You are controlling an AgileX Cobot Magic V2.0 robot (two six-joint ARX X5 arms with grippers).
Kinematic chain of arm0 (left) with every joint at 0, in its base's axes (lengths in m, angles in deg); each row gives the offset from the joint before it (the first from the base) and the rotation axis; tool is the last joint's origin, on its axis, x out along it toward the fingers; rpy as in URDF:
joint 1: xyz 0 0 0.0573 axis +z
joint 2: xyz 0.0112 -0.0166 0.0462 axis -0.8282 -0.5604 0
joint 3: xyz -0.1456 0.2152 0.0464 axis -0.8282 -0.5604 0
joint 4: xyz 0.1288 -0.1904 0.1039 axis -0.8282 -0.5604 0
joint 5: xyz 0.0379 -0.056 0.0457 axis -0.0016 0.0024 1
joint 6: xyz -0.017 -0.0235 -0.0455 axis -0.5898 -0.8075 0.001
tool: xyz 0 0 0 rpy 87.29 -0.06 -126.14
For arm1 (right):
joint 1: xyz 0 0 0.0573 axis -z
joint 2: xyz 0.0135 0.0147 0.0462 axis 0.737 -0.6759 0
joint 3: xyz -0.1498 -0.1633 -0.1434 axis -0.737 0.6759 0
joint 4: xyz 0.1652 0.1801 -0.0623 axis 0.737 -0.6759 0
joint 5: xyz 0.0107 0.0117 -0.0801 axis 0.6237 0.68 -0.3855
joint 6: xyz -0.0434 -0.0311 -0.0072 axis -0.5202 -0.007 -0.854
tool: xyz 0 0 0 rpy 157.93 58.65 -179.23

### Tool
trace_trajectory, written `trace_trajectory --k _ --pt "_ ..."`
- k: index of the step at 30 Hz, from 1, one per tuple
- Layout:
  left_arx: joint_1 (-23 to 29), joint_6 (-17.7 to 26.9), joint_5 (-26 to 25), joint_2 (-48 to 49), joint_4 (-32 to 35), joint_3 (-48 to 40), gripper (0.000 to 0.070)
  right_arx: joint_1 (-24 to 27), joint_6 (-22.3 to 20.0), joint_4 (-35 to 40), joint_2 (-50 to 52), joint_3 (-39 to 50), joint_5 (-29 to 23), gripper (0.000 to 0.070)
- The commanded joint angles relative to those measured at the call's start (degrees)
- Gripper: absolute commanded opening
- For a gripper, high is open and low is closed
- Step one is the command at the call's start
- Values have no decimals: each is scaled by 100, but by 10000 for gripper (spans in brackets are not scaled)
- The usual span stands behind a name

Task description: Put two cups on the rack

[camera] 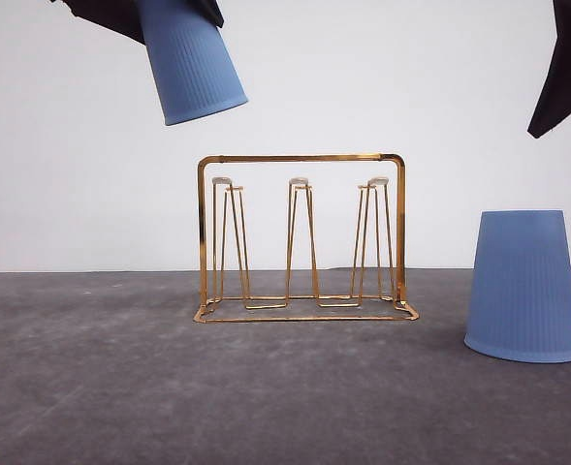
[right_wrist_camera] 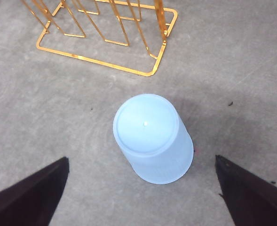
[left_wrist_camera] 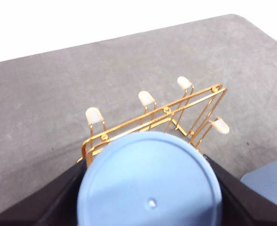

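Left gripper (camera: 174,15): jaws gripped one cup (camera: 190,60), tilted, high at 11 o'clock from the rack (camera: 302,239).
Right gripper (right_wrist_camera: 140,188): jaws spread wide above other cup (camera: 524,286).
Other cup: upside down on table (camera: 120,387), 3 o'clock of rack, apart.

Plain white wall (camera: 91,194) behind; grey felt-like tabletop (camera: 91,387) below.

Left tool (camera: 183,10): raised high, fingers clamped on the sides of a tilted cup (camera: 190,60).
Right tool (right_wrist_camera: 140,188): raised, fingers (right_wrist_camera: 27,197) spread wide, gripping nothing.
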Motion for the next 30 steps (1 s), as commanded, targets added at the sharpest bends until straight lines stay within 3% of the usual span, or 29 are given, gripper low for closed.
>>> trace_trajectory --k 1,14,16,18,20,25,30 --pt "-26 134 -9 -247 111 101 311 -20 -49 29 -31 -66 -17 632" --pt "-24 190 54 -1967 477 101 314 -20 -50 -7 -31 -66 -20 632" --pt "-24 234 51 -2132 492 103 385 -20 -51 -29 -31 -66 -20 632" --pt "-24 240 50 -2223 492 101 567 -20 -65 -62 -31 -66 -20 632" --pt "-24 249 48 -2262 490 101 660 -20 -78 -76 -31 -66 -20 632" --pt "-24 247 45 -2214 453 103 666 -21 -98 -58 -34 -66 -19 700" --pt "-24 255 33 -1859 348 121 666 -131 -108 104 -97 -66 -52 700"
